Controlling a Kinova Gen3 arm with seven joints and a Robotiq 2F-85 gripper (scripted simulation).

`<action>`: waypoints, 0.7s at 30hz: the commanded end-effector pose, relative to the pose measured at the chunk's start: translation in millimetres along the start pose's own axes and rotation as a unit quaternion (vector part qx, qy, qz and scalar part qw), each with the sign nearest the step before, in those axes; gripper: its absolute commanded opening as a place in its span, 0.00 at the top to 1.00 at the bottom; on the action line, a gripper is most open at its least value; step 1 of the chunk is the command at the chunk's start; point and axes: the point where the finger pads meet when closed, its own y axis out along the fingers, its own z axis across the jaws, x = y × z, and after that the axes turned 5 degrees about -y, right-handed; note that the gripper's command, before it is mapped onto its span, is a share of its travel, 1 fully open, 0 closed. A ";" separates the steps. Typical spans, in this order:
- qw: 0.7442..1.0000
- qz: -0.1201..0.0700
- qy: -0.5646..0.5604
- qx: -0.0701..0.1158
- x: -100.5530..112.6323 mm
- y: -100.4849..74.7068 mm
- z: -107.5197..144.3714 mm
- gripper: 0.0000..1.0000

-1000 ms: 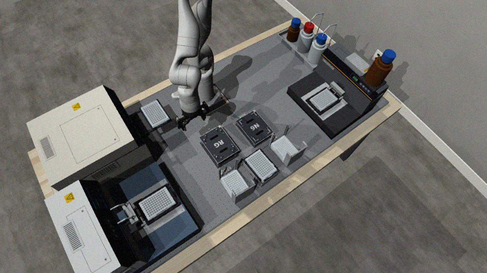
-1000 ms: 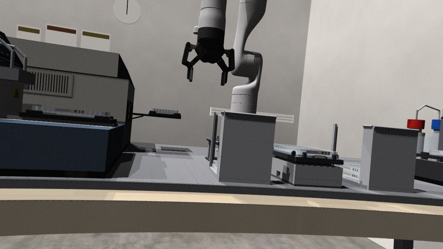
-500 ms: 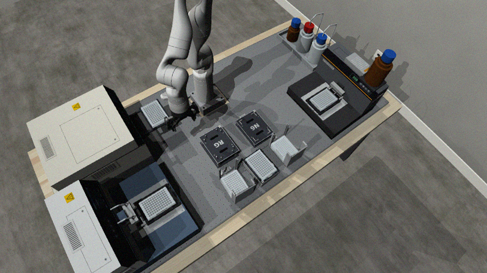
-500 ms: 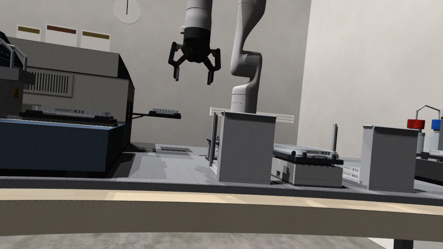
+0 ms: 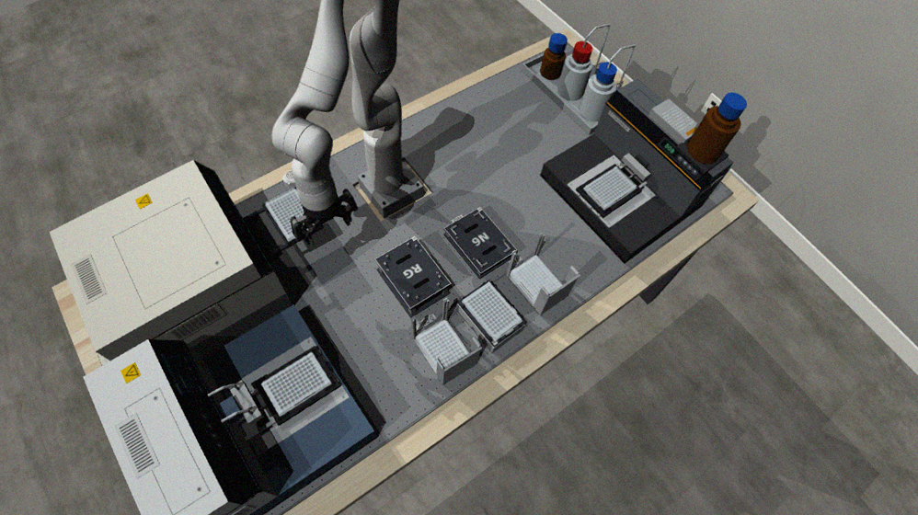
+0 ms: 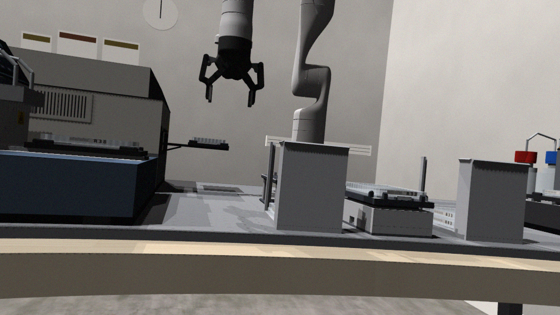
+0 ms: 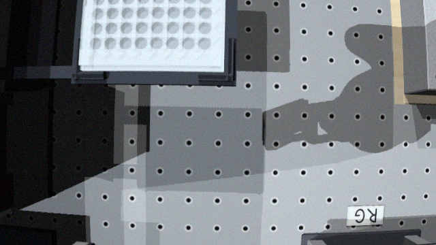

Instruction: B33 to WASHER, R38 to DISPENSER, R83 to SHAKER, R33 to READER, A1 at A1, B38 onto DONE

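My gripper (image 5: pixel 307 227) is open and empty. It hangs high above the deck, just beside the white well plate (image 5: pixel 284 208) that sits on the READER's pulled-out tray. In the side view the gripper (image 6: pixel 231 97) is well above that plate (image 6: pixel 207 141) and slightly to its right. In the wrist view the plate (image 7: pixel 152 34) fills the top left on its dark tray; my fingers are out of that view. Plate R38 (image 6: pixel 89 140) (image 5: pixel 295 382) lies on the WASHER. Plate R33 (image 6: pixel 391 191) (image 5: pixel 491 310) lies on the SHAKER. Another plate (image 5: pixel 610 187) sits on the DISPENSER.
The READER's big white housing (image 5: pixel 150 253) stands close to the left of the gripper in the side view. Nests RG (image 5: pixel 413 271) and N6 (image 5: pixel 480 240) are bare. Two stack racks (image 5: pixel 442 342) (image 5: pixel 538 278) flank the SHAKER. Bottles (image 5: pixel 578 67) stand at the far end.
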 end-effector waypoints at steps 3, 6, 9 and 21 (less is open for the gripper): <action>1.000 -0.001 0.000 0.000 -19.7 -0.3 -3.9 0.00; 1.000 -0.001 0.000 0.000 -23.0 -0.4 -4.4 0.00; 1.000 -0.001 0.000 0.000 -32.9 -0.3 -5.8 0.00; 1.000 -0.001 0.000 0.000 -67.7 -0.3 -10.8 0.00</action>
